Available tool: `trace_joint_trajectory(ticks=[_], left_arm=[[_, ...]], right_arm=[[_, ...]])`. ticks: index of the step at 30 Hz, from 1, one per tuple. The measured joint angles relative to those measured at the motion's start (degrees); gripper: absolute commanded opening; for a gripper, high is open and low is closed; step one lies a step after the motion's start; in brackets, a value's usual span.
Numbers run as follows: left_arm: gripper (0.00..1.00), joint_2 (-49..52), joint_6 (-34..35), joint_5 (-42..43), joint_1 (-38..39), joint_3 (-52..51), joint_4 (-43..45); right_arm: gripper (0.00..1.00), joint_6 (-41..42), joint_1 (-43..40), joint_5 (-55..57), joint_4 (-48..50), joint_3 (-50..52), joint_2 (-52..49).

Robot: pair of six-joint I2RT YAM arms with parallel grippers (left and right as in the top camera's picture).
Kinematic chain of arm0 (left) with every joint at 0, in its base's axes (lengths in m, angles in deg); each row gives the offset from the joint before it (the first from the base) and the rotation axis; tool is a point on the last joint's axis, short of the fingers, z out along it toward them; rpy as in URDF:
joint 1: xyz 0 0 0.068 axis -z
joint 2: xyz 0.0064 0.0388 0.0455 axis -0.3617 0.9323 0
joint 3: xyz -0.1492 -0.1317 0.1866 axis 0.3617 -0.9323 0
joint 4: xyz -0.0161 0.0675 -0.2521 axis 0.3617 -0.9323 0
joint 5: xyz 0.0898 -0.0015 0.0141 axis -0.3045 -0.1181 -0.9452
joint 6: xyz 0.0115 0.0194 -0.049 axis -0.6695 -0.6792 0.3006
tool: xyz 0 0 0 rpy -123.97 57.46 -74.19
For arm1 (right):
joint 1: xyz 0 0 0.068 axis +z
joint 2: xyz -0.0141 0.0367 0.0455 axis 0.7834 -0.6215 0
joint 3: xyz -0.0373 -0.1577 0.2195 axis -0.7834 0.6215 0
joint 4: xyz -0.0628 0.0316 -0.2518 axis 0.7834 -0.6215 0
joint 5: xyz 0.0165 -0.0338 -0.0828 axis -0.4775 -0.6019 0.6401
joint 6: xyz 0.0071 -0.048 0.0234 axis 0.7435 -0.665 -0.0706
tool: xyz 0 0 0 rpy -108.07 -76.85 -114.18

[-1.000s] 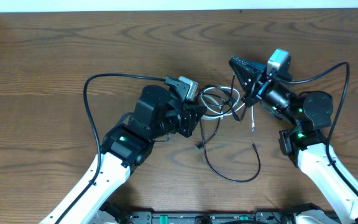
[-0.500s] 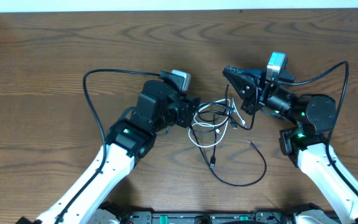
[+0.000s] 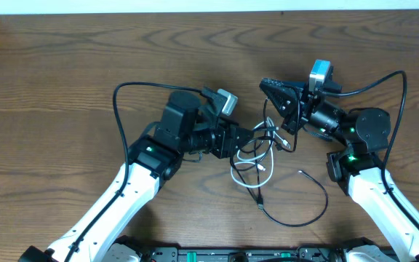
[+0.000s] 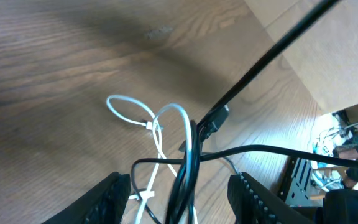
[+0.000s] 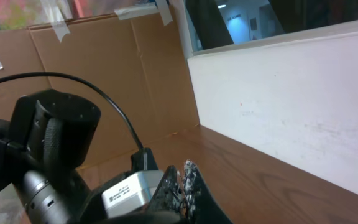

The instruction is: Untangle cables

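Black cable [image 3: 297, 224] and white cable [image 3: 247, 161] tangled together above mid-tabletop [image 3: 64, 87], between both hands. White loops hang above wood. Black tail curves wide toward robot side, its plug end lying free. Left hand [image 3: 247, 137] spread open, fingers [image 4: 114, 193] straddling tangle, clamping nothing. Right hand [image 3: 268, 87] raised, fingertips [image 5: 184, 179] pinched shut on black cable, strand taut up from knot.

Overhead looks straight down at the table [image 3: 49, 73]; left wrist views it closely.
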Motion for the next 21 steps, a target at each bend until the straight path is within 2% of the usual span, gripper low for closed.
trace_joint_trajectory(ticks=[6,10,18,20,21], left_arm=[[0.54,0.0,1.0,1.0,-0.9,0.0,-4.1],[0.41,0.6,1.6,1.0,-0.9,0.0,-8.6],[0.4,5.9,1.8,1.0,-0.9,0.0,-8.9],[0.33,6.0,1.8,1.0,-0.9,0.0,-8.1],[0.26,6.0,1.9,1.2,-0.9,0.0,-7.4]], right_arm=[[0.01,0.0,0.0,0.0,-0.2,0.0,0.0],[0.01,0.0,0.0,0.1,-0.3,0.0,0.0],[0.01,0.0,0.0,0.2,-0.3,0.0,0.0],[0.01,0.0,0.0,0.2,-0.3,0.0,0.0],[0.01,0.0,0.0,0.2,-0.3,0.0,0.0]])
